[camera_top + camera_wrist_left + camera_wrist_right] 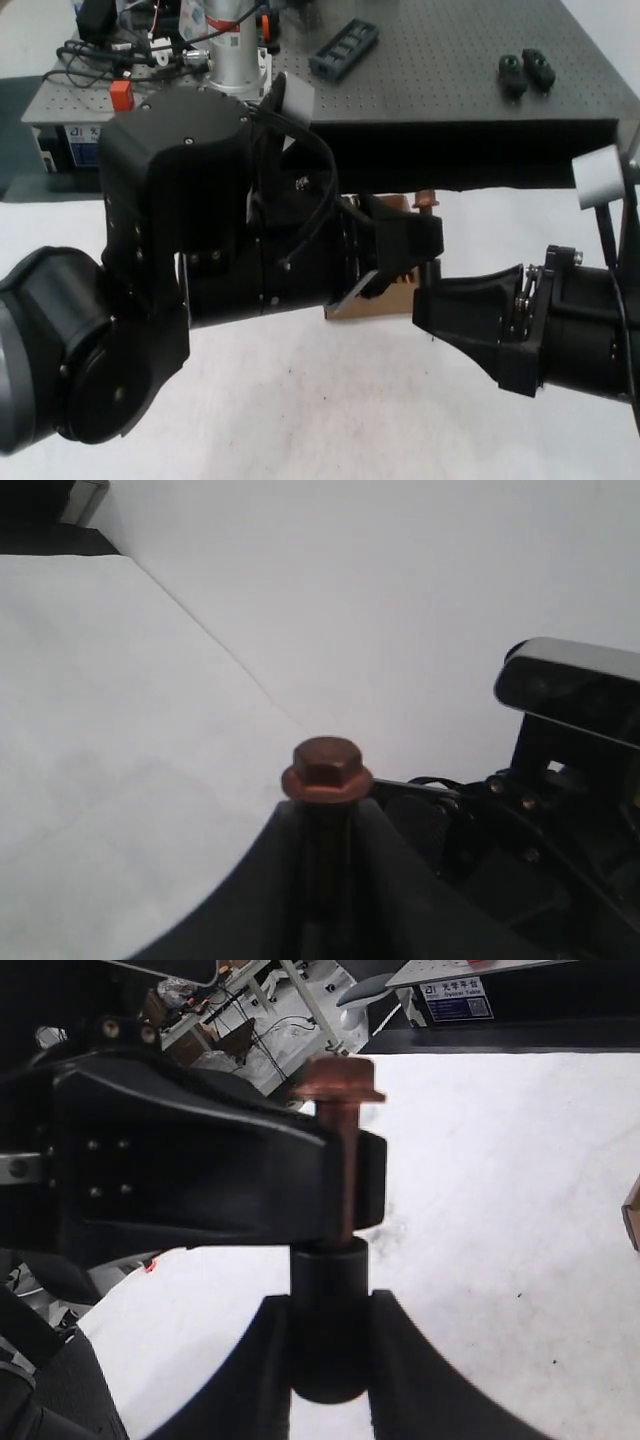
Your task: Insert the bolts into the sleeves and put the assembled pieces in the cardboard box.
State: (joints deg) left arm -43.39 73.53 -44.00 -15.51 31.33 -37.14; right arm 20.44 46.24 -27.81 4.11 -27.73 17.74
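Observation:
A copper bolt (340, 1150) with a hex flange head (327, 770) stands upright, and my left gripper (327, 825) is shut on its shank. Right below it is a black sleeve (328, 1310), upright too, with my right gripper (328, 1335) shut on it. The bolt's lower end meets the sleeve's top opening; how deep it sits I cannot tell. In the high view the left gripper (410, 245) comes in from the left and the right gripper (435, 300) from the right, with the bolt head (428, 203) above them. The cardboard box (395, 297) lies mostly hidden behind both grippers.
Both arms hang over a white surface. Behind it stands a black perforated bench (450, 90) with a dark slotted tray (345, 47), two small black pieces (525, 72) and a metal post (235, 50). Cables lie at the back left.

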